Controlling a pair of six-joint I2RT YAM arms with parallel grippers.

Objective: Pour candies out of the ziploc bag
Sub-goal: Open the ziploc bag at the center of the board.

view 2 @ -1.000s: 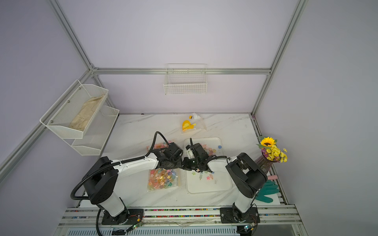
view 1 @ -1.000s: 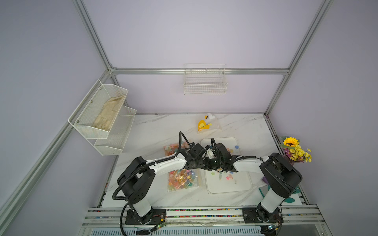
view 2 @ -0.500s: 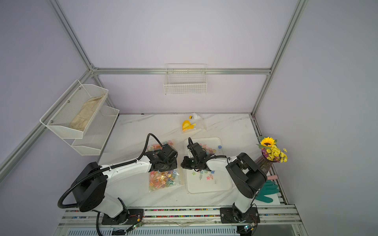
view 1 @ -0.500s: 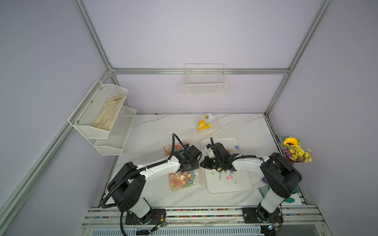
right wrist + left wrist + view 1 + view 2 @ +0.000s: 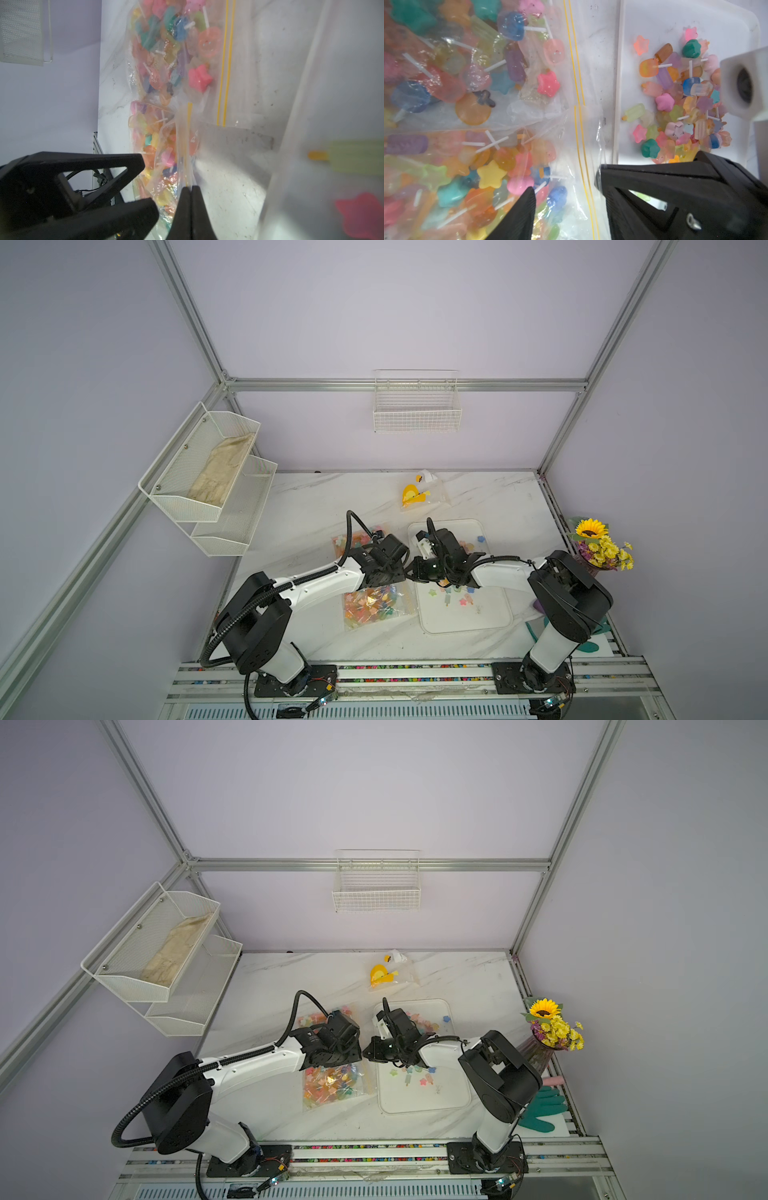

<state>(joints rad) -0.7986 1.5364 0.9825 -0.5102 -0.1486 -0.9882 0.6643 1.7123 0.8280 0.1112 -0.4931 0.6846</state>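
In both top views the ziploc bag (image 5: 376, 608), full of candies (image 5: 330, 1085), lies on the marble table (image 5: 316, 497) just beside the white tray (image 5: 490, 624), where some sweets already lie. In the left wrist view the left gripper (image 5: 564, 185) is spread around the zip edge. In the right wrist view the right gripper (image 5: 191, 194) is pressed together, pinching that edge. I judge the mouth is being opened; next, lift and tip the bag over the tray. Lilac walls carry a wire basket (image 5: 376, 894).

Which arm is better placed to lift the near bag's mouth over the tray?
Right, probably. The right pincer is shut on the zip edge of the near bag, beside the tray; the left pincer is open, gripping nothing.
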